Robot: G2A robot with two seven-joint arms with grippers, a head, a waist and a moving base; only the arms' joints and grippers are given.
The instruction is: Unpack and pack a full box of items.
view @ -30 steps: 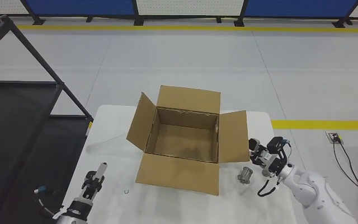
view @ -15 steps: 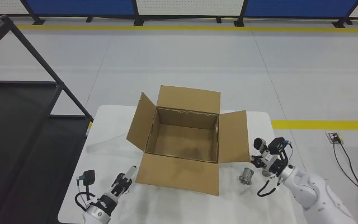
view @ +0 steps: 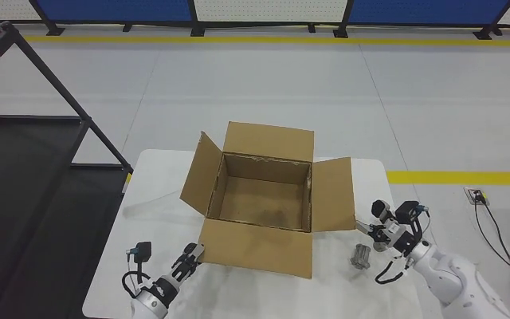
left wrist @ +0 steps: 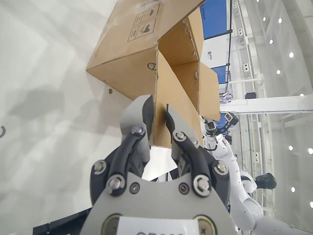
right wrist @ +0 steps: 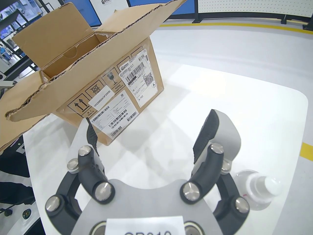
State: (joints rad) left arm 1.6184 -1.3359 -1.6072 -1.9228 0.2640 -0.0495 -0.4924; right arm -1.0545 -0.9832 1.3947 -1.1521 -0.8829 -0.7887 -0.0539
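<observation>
The open cardboard box [view: 259, 199] stands mid-table with all four flaps spread, and its inside shows a bare bottom. My left gripper [view: 191, 257] is at the left corner of the front flap [view: 251, 247]. In the left wrist view this gripper [left wrist: 159, 113] is shut on the flap's edge [left wrist: 161, 91]. My right gripper [view: 374, 227] hovers to the right of the box, open with nothing between its fingers [right wrist: 149, 123]. A small clear bottle with a white cap [view: 358, 255] lies on the table just beside it [right wrist: 256, 192].
The white table [view: 159, 183] has rounded corners, and its right edge is close behind the right gripper. A black frame rack [view: 48, 159] stands off the table's left side. A small ring-shaped item [left wrist: 2, 132] lies on the table left of the box.
My left arm swung in from the table's front left to the box and shut on the front flap's corner. My right gripper drew back to the right, and the bottle shifted slightly right.
</observation>
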